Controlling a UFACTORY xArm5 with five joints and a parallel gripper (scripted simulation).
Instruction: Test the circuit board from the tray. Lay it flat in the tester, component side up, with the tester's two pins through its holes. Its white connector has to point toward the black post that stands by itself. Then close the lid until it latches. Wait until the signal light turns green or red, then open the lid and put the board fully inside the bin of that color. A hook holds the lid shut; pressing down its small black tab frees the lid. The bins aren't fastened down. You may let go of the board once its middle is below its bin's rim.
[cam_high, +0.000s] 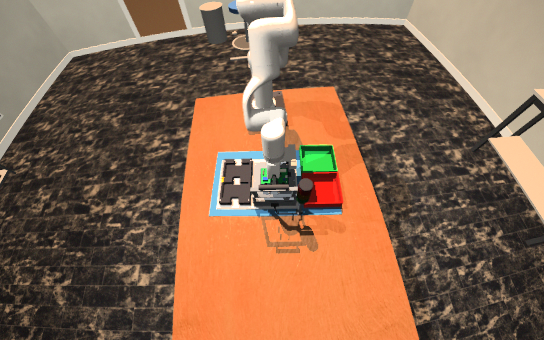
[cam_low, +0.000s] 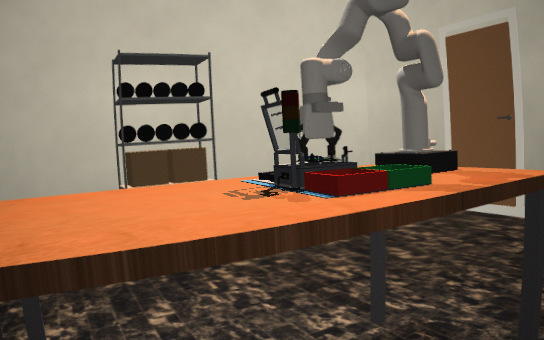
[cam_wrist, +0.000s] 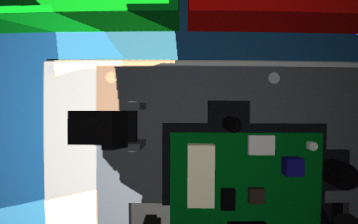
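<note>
The circuit board (cam_wrist: 245, 172) (cam_high: 263, 172) lies component side up in the tester (cam_wrist: 165, 95) (cam_low: 320, 167). A long pale connector (cam_wrist: 201, 170) is along its left side in the wrist view; a smaller white part (cam_wrist: 261, 145) is near its top edge. Dark round posts (cam_wrist: 232, 124) (cam_wrist: 342, 174) show at the top and right edges; which is the lone post is unclear. My gripper (cam_low: 318, 154) is open, its fingers low around the board. The lid (cam_low: 271, 125) stands open. The black hook block (cam_wrist: 95, 127) is left of the board. The signal light (cam_low: 290, 111) looks unlit.
The red bin (cam_high: 325, 192) (cam_low: 345, 184) (cam_wrist: 270, 21) and green bin (cam_high: 319, 161) (cam_low: 412, 177) (cam_wrist: 90, 22) stand side by side beside the tester. The dark tray (cam_high: 236, 192) is on its other side. The signal tower and raised lid stand close to the arm.
</note>
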